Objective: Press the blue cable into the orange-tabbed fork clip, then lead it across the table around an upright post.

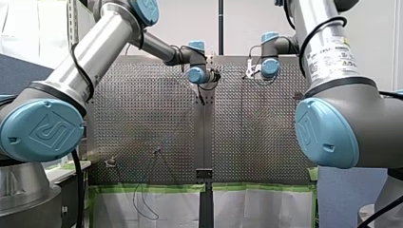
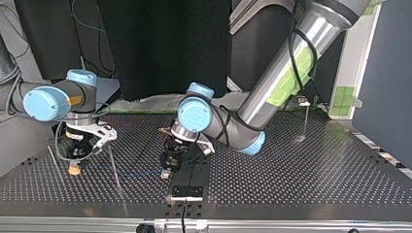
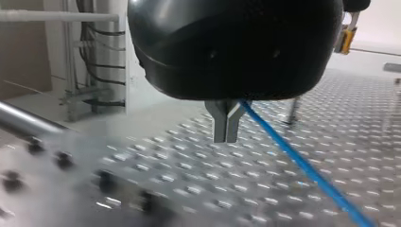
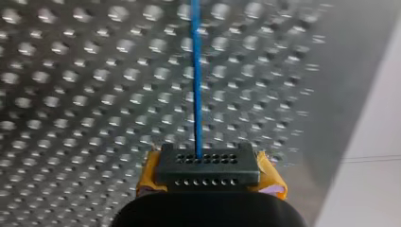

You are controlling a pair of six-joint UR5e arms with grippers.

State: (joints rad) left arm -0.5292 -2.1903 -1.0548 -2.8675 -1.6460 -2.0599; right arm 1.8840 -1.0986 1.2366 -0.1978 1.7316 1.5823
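The blue cable (image 3: 302,163) runs taut from my left gripper (image 3: 226,124), whose metal fingers are shut on it just above the perforated table (image 3: 331,142). In the right wrist view the blue cable (image 4: 196,80) leads straight ahead out of my right gripper (image 4: 208,163), which has yellow pads and is shut on it. In the top view my right gripper (image 2: 74,167) hangs low at the left and my left gripper (image 2: 167,170) near the middle, with a faint line of the cable (image 2: 126,171) between them. I cannot make out the orange-tabbed clip.
A thin upright post (image 2: 306,119) stands at the top view's right, and a slanted thin rod (image 2: 116,177) lies between the grippers. A black bracket (image 2: 187,187) sits at the table's near edge. In the front view a small fixture (image 1: 110,163) sits low at the left.
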